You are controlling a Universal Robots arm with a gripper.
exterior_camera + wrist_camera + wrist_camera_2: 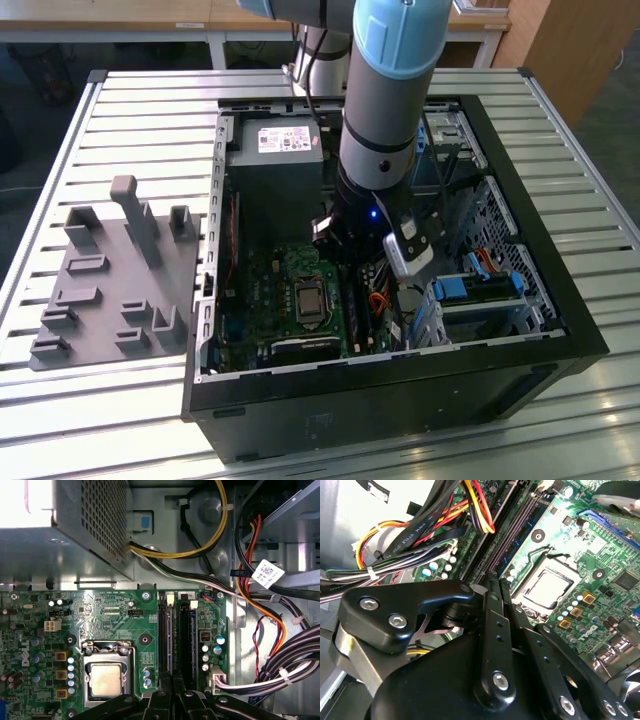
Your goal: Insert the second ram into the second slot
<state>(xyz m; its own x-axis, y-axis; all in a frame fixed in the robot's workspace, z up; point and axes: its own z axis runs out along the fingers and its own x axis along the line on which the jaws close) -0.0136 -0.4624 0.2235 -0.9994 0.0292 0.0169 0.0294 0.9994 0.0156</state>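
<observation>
My gripper [352, 272] reaches down into the open computer case [520, 330], beside the processor socket [308, 298]. In both wrist views its black fingers [490, 615] are drawn together, with the gripper [172, 681] over the near end of two parallel memory slots [168, 635]. The slots [517, 530] run straight away from the fingertips and have white latches at their far ends. The slot beside the cables [185, 635] looks dark along its length. The second ram is hidden, and I cannot tell whether it sits in a slot.
A metal power supply [60, 530] stands past the slots' far end. Thick cable bundles [272, 645] run close beside them. Drive bays with blue tabs [470, 290] are on the exterior view's right. A grey fixture plate [110, 280] lies outside the case.
</observation>
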